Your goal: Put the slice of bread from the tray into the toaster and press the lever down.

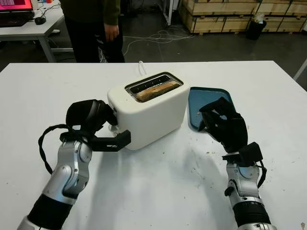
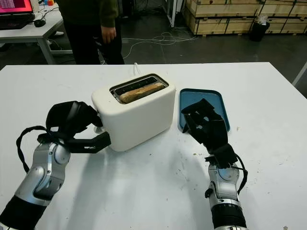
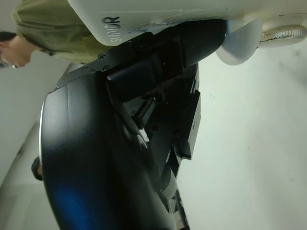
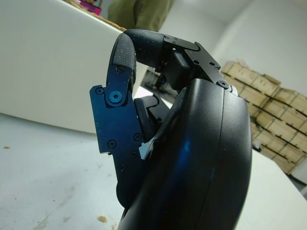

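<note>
From the head view, my left hand (image 1: 93, 117) is pressed against the toaster (image 1: 148, 112) at its left end, I judge to reach the lever; the bread (image 1: 156, 90) sits in the slot. The tray (image 2: 213, 103) holds nothing. Right wrist view: my right hand (image 4: 158, 124) curls on nothing, near the toaster.

Left hand (image 1: 93, 120) raised, fingers open, empty; right hand (image 1: 223, 125) upright, fingers curled, empty.
</note>
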Robot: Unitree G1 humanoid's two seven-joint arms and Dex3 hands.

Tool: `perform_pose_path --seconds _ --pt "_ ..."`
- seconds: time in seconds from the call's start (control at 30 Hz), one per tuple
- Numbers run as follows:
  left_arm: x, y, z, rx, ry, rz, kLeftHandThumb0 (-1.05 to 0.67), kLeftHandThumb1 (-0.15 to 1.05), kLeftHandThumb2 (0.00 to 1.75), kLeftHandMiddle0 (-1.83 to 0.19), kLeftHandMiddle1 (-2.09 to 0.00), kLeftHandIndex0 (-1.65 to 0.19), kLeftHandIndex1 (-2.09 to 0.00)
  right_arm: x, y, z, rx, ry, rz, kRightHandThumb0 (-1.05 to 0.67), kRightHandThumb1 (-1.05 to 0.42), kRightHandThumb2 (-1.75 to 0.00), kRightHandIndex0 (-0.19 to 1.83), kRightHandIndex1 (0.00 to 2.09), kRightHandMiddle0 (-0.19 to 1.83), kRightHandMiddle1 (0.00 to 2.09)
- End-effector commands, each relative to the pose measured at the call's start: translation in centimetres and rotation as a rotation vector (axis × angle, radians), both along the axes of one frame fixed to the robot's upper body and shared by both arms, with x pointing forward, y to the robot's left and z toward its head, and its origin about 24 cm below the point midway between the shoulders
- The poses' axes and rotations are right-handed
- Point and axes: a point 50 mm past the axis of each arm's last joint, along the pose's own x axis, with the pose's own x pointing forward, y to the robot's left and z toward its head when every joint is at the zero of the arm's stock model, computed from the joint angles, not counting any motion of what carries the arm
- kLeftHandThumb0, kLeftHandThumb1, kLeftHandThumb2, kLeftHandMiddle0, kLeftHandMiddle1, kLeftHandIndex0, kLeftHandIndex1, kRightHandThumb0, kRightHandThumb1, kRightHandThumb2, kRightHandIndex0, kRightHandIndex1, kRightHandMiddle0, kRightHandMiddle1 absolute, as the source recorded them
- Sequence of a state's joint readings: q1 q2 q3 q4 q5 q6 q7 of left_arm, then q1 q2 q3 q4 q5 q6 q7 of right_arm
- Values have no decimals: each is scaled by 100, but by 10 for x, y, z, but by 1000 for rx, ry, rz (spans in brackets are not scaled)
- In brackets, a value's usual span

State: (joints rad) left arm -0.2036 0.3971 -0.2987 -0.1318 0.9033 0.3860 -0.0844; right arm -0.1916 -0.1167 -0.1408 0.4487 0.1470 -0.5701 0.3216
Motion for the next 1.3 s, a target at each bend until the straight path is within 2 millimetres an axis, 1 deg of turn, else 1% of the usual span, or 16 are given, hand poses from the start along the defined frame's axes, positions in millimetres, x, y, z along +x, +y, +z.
perform_pose_path --seconds 0.0,0.13,0.2,0.27,0.4,0.57,0.67,0.77,0.8,0.87,0.9,0.97,1.0,1.03,1.1,1.27 --pt "-57 -31 -126 59 816 -165 6 92 8 -80 -58 -94 -2 0 0 -2 23 11 1 -44 -92 -36 83 175 54 175" --pt "-58 -30 -141 6 979 -140 4 92 11 -70 -51 -78 0 1 -1 -2 19 14 1 -45 -92 -36 83 175 53 175" --pt "-65 -33 -151 9 1089 -163 5 92 14 -74 -37 -83 -2 1 -1 -2 17 15 2 -46 -92 -36 82 175 53 175" --pt "-68 -37 -153 19 1137 -191 -7 92 15 -78 -25 -86 -2 1 0 -2 13 13 3 -46 -92 -36 83 175 54 175" --pt "-64 -38 -148 48 1128 -204 -4 92 22 -85 -22 -89 -2 2 1 -1 12 11 7 -44 -92 -36 83 175 53 175" --pt "-68 -40 -151 43 1137 -208 -10 92 18 -84 -16 -89 -1 2 1 -2 9 11 4 -44 -92 -36 82 175 53 175" --pt "-65 -38 -150 33 1147 -199 -4 92 15 -84 -13 -91 -2 2 1 -2 8 10 5 -44 -92 -36 82 175 53 175" --pt "-53 -31 -134 23 1059 -150 4 92 11 -87 -12 -86 -1 2 0 -2 6 8 7 -44 -92 -36 83 175 54 175" --pt "-48 -27 -124 29 958 -119 4 91 8 -89 -13 -83 -1 2 0 -2 7 9 7 -44 -92 -36 83 175 54 175" --pt "-38 -19 -101 44 790 -68 7 91 7 -100 -20 -89 -4 2 0 -2 8 11 7 -45 -92 -36 83 175 54 175" --pt "-34 -15 -89 40 704 -53 6 92 14 -100 -27 -91 -4 2 0 -2 7 10 7 -45 -92 -36 83 175 54 175" --pt "-28 -9 -70 18 558 -49 11 92 15 -90 -76 -103 -4 1 1 -3 7 8 6 -45 -92 -36 83 175 54 175" --pt "-26 -6 -60 -5 481 -46 12 92 11 -84 -119 -118 -10 1 1 -3 5 8 5 -45 -92 -36 83 175 54 175" --pt "-25 -4 -49 -14 403 -45 11 92 10 -79 -143 -125 -14 1 1 -3 9 9 5 -44 -92 -36 83 175 54 175" --pt "-24 -1 -33 -14 282 -45 7 92 5 -78 -156 -126 -14 1 1 -3 14 10 6 -44 -92 -36 83 175 54 175" --pt "-27 1 -5 -46 36 -45 7 91 1 -92 -148 -131 -12 1 1 -4 12 19 2 -45 -92 -36 83 175 54 175"
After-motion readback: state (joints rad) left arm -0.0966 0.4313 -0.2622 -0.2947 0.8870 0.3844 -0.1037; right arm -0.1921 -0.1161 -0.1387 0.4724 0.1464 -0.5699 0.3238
